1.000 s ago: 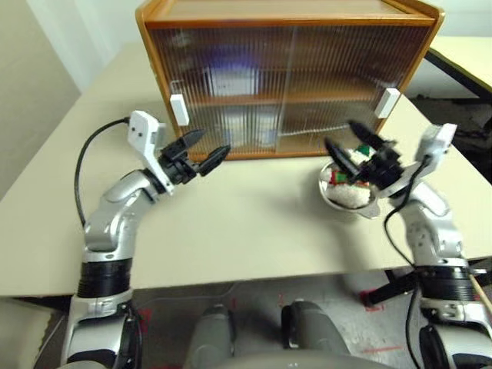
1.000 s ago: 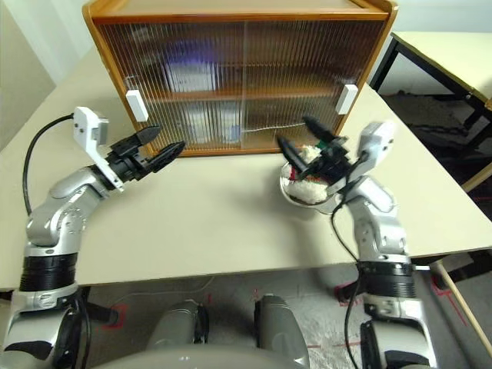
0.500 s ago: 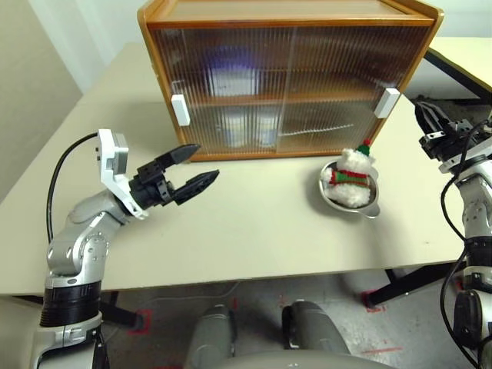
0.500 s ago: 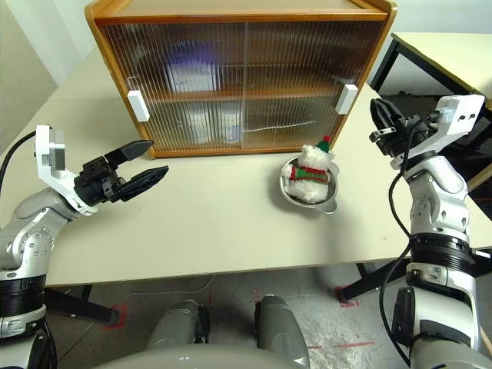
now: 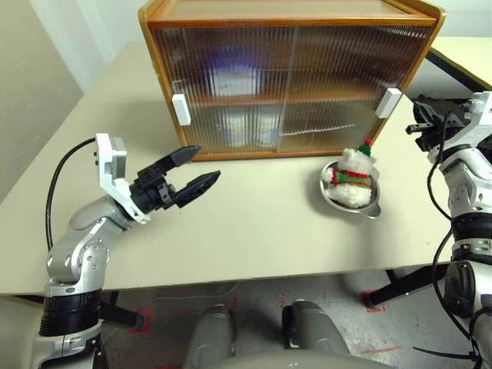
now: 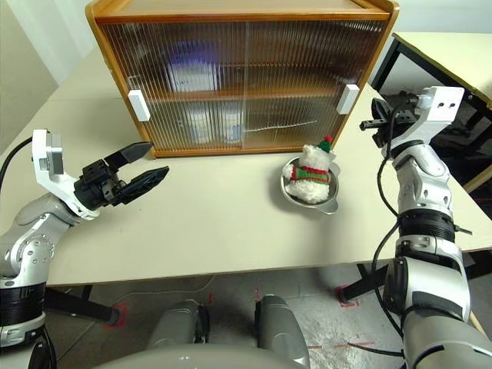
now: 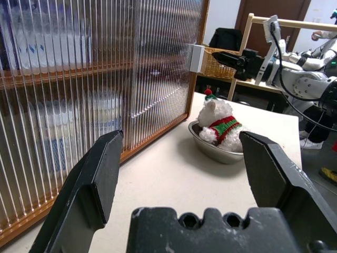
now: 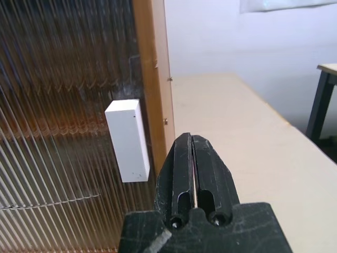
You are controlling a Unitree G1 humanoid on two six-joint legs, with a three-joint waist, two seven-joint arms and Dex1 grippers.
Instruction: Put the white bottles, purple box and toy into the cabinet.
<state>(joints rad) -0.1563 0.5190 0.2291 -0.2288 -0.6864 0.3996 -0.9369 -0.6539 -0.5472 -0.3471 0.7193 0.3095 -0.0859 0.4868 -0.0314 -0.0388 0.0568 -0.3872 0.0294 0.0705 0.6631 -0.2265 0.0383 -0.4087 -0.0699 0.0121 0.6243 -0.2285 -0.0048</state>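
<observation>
bottles (image 5: 246, 127) and purple box (image 5: 231, 73) shelved behind closed cabinet (image 5: 288, 77) doors; toy (image 5: 351, 177) left in bowl (image 5: 369, 206), left gripper (image 5: 194, 171) wide, right gripper (image 5: 415, 123) pinched empty.

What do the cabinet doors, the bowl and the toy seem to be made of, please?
Cabinet doors: ribbed translucent plastic or glass, judging by the blurred shapes behind.
Bowl: shiny bare metal, likely steel, with reflections.
Toy: fluffy white plush with a green hat and striped scarf.
</observation>
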